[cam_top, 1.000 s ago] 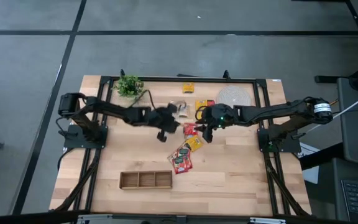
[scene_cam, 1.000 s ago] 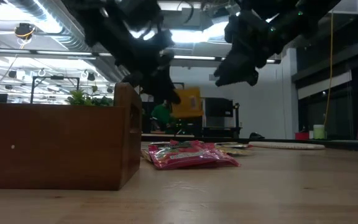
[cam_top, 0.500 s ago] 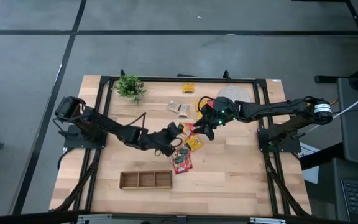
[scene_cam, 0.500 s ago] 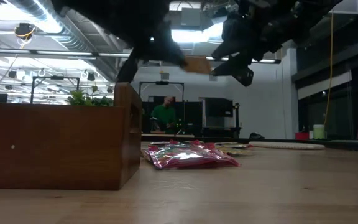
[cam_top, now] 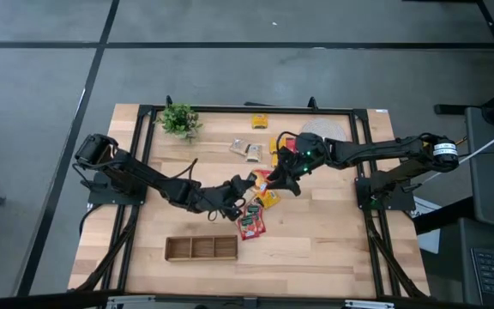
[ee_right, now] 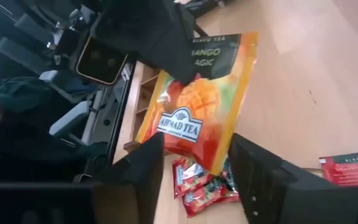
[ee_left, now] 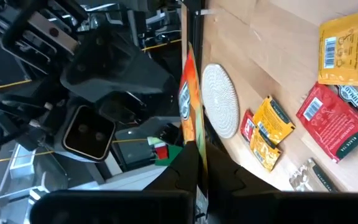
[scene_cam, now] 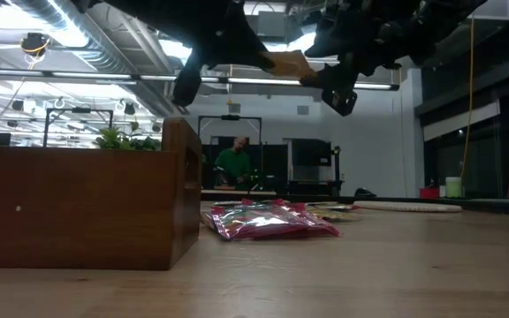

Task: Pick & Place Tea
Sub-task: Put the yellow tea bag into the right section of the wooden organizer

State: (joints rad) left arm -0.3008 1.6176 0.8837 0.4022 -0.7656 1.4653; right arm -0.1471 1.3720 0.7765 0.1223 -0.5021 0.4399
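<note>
My left gripper (cam_top: 245,184) pinches an orange mango tea sachet (ee_right: 197,99) in mid-air, jaws tight on its edge. Just past it, toward three o'clock, my right gripper (cam_top: 286,176) stands wide, fingers (ee_right: 143,171) either side of the sachet without touching. Below lie red sachets (cam_top: 250,222); the wooden tray (cam_top: 201,248) sits at seven o'clock.

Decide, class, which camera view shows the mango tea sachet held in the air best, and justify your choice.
The right wrist view: the mango tea sachet faces the camera, label readable, pinched by the left end effector. The left wrist view shows it edge-on. The low view shows a tan sliver overhead. The high view barely shows it between the arms.
</note>
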